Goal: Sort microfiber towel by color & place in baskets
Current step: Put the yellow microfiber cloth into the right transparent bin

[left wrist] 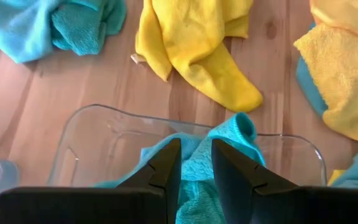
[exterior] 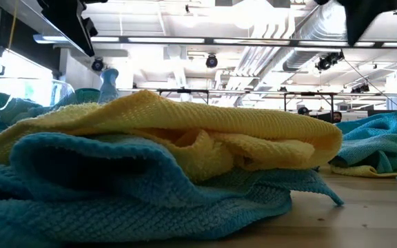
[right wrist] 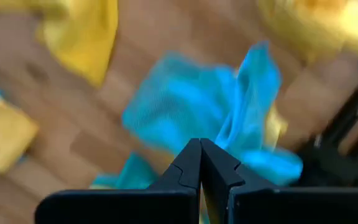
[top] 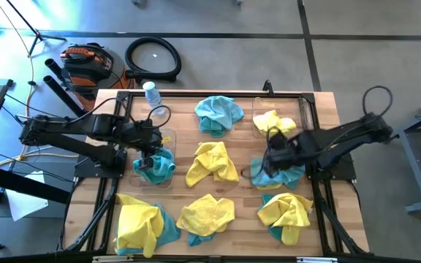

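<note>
Nearest the low camera, a yellow towel [exterior: 205, 131] lies draped over a teal towel [exterior: 116, 179] on the wooden table [exterior: 364, 220]. Farther back, at the table's left, the left gripper [left wrist: 196, 163] hangs over a clear basket [left wrist: 73, 149], its fingers [left wrist: 166, 165] parted and empty above a teal cloth [left wrist: 229, 134] that rests inside the basket. At the table's right, the right gripper [right wrist: 200, 163] has its fingers pressed together above a teal towel on the boards [right wrist: 185, 106]. A second basket [top: 258, 109] with a yellow cloth [top: 272, 121] stands at the far right edge; more yellow and teal towels lie scattered across the table.
</note>
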